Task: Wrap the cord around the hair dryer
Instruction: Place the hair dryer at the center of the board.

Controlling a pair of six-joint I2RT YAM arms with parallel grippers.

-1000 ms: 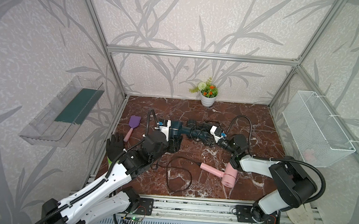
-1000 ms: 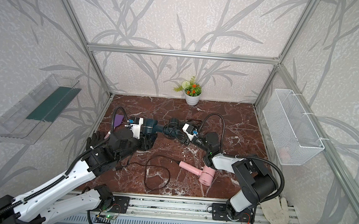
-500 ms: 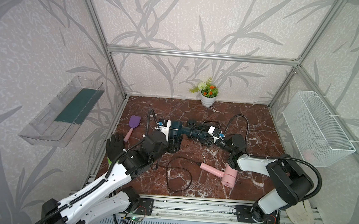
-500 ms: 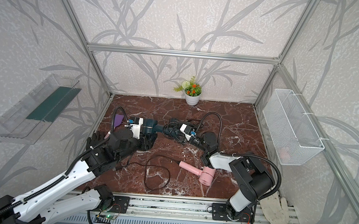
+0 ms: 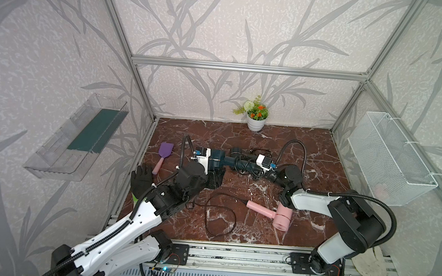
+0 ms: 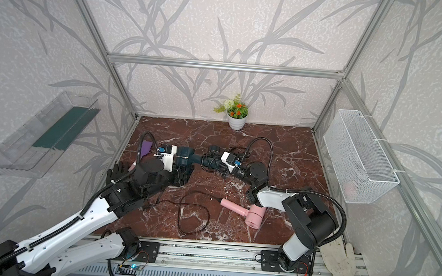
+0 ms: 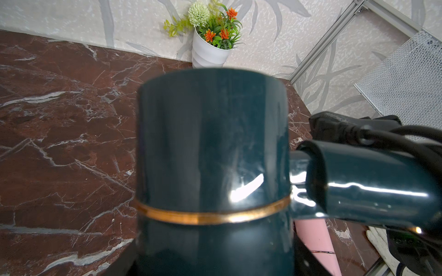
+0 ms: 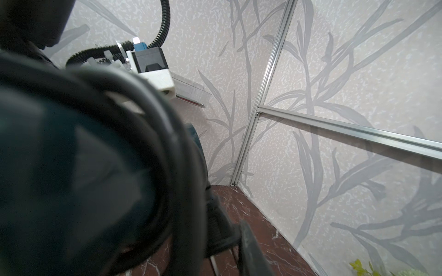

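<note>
In front of the plant (image 5: 256, 117), the left gripper (image 5: 213, 174) stays clamped on the teal dryer (image 5: 218, 156), while the right gripper (image 5: 257, 172), jaws hidden so I cannot tell, has edged onto its handle, likely pinning the coiled cord (image 5: 242, 164).

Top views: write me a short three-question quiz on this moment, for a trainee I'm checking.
1. True or false: the pink hair dryer has its cord wound around it.
2. What stands against the back wall? A) potted plant B) kettle C) mirror
3. Fill in: the black cord coils on the teal hair dryer sit around its ____.
Key: 1 false, the cord lies in a loose loop on the table; 2 A; 3 handle.
</note>
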